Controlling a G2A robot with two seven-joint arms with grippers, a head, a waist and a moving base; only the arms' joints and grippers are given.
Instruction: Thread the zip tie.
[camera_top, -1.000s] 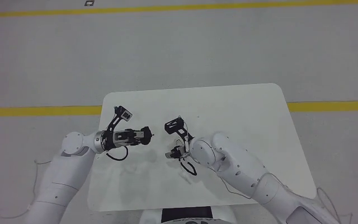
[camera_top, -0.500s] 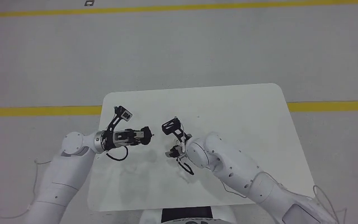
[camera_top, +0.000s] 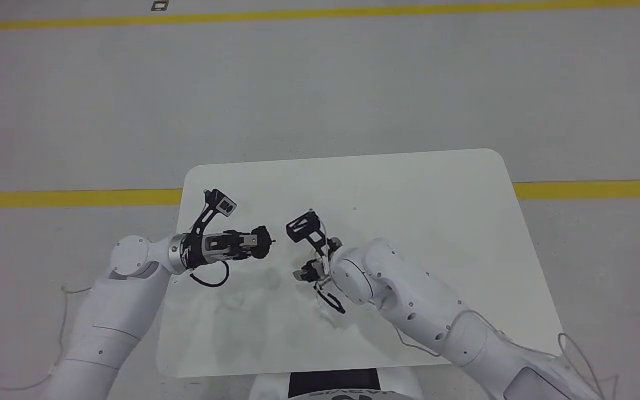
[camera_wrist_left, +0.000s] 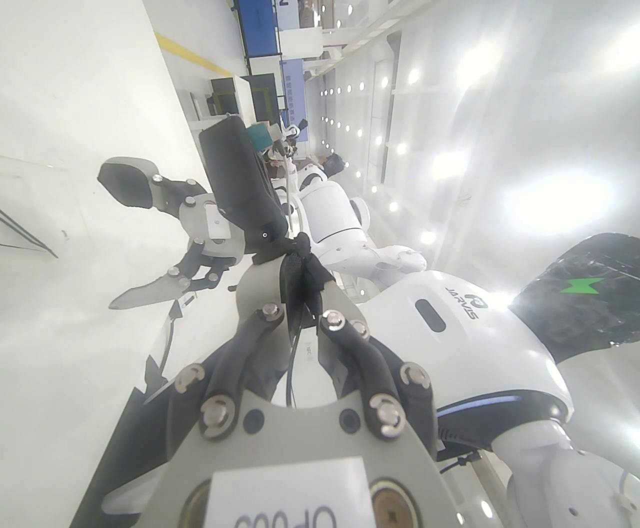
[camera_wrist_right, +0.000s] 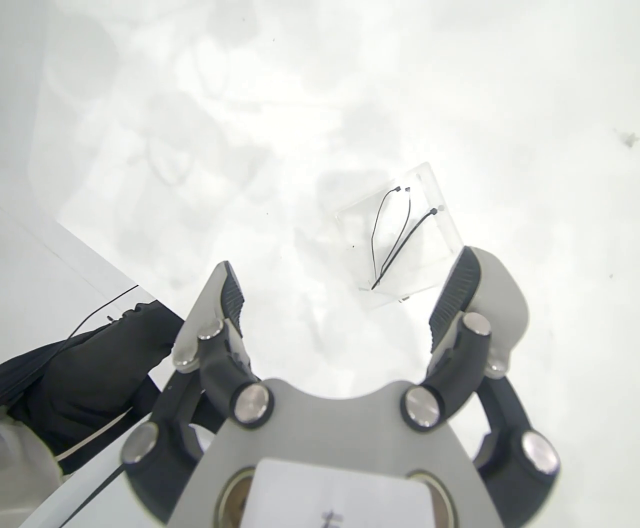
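1. Top view: The white table has both grippers over its left half. The left gripper points toward the middle. The right gripper hangs just beside it, a little nearer the robot, and the two are apart. This view gives the layout, but from this height I cannot tell the finger gaps or make out any tie.

2. Left wrist view: The grip is plain here. The left gripper is closed, its fingertips pressed together. A thin black zip tie runs back from the tips between the fingers toward the palm. Beyond it the right gripper is seen side-on above the table, its jaws spread wide and holding nothing. At the picture's edge part of a clear tray lies on the table with loose zip ties in it.

3. Right wrist view: The right gripper looks down at the table, its ribbed pads wide apart and empty. Just past the fingertips the clear tray lies flat. The loose zip ties lie inside it, three heads fanned apart and the tails meeting at one corner. A dark bulk with a thin black strand sits at the picture's edge, and I cannot tell what it is.
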